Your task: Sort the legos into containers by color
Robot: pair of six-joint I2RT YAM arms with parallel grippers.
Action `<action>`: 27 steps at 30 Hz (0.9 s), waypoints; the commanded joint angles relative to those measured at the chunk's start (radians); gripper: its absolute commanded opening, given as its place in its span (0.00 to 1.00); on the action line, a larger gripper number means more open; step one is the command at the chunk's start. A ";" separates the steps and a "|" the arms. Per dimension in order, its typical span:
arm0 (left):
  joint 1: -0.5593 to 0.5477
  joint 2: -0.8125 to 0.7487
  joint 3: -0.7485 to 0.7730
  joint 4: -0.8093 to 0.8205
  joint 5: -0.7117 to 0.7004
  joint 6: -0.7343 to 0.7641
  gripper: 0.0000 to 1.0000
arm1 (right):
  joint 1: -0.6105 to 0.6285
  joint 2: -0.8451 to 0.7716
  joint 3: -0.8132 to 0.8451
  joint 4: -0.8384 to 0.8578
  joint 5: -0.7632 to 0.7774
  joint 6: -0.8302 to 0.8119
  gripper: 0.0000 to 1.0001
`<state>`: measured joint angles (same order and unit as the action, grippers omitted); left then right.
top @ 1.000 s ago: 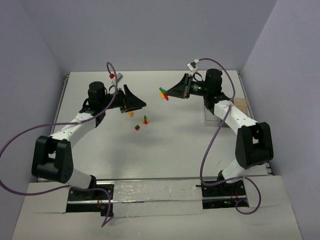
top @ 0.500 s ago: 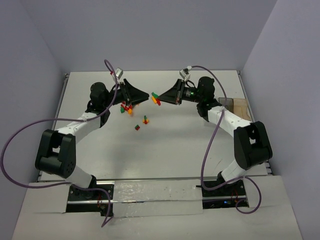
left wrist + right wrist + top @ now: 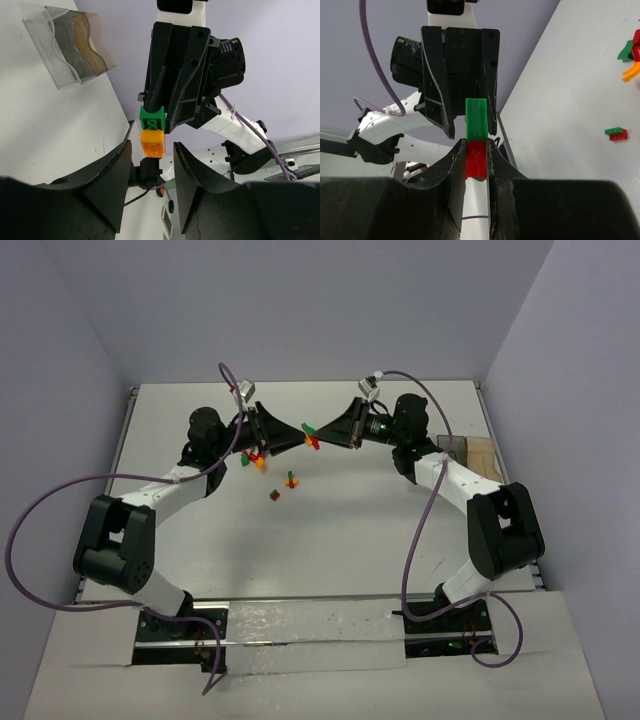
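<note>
Mid-air at the upper centre of the overhead view, a red, green and orange stack of tiny plastic bricks [image 3: 312,437] is clamped by its red brick [image 3: 476,161] in the right gripper [image 3: 476,150], while the left gripper [image 3: 152,148] holds its jaws apart either side of the orange brick [image 3: 153,141]. An off-centre pinch or skewed pull could split the wrong joint or flick a brick onto the white table [image 3: 360,540] among the loose legos [image 3: 290,480], well apart from the three clear plastic bins [image 3: 60,50] at the left wrist view's upper left.
</note>
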<state>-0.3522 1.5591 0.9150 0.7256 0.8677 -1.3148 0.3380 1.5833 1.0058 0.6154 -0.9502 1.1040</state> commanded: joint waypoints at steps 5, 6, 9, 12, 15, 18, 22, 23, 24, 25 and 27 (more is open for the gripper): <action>-0.021 0.019 0.012 0.064 0.004 -0.020 0.43 | 0.021 -0.011 0.024 -0.034 0.016 -0.068 0.00; -0.021 0.021 0.009 0.058 0.005 -0.018 0.40 | 0.021 -0.014 0.024 -0.034 0.016 -0.069 0.00; -0.021 0.020 0.006 0.055 0.006 -0.020 0.33 | 0.022 -0.010 0.024 -0.035 0.017 -0.068 0.00; -0.021 0.018 0.001 0.061 0.005 -0.024 0.27 | 0.022 -0.006 0.024 -0.034 0.016 -0.064 0.00; -0.021 0.014 -0.008 0.073 0.010 -0.031 0.14 | 0.021 -0.003 0.024 -0.032 0.014 -0.058 0.00; -0.021 0.009 -0.015 0.080 0.014 -0.034 0.01 | 0.022 0.007 0.030 -0.031 0.003 -0.049 0.04; -0.014 0.004 -0.022 0.112 0.016 -0.049 0.00 | 0.021 0.015 0.042 -0.036 -0.024 -0.038 0.53; -0.014 0.004 -0.022 0.114 0.015 -0.050 0.00 | 0.021 0.017 0.045 -0.038 -0.025 -0.038 0.54; -0.012 0.004 -0.020 0.122 0.017 -0.056 0.00 | 0.022 0.018 0.043 -0.035 -0.032 -0.036 0.56; -0.010 0.004 -0.019 0.125 0.018 -0.059 0.00 | 0.022 0.018 0.040 -0.032 -0.033 -0.037 0.56; -0.008 0.004 -0.019 0.133 0.019 -0.064 0.00 | 0.022 0.019 0.039 -0.036 -0.036 -0.038 0.56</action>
<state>-0.3653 1.5810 0.8906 0.7719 0.8722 -1.3589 0.3511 1.5973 1.0100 0.5582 -0.9657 1.0657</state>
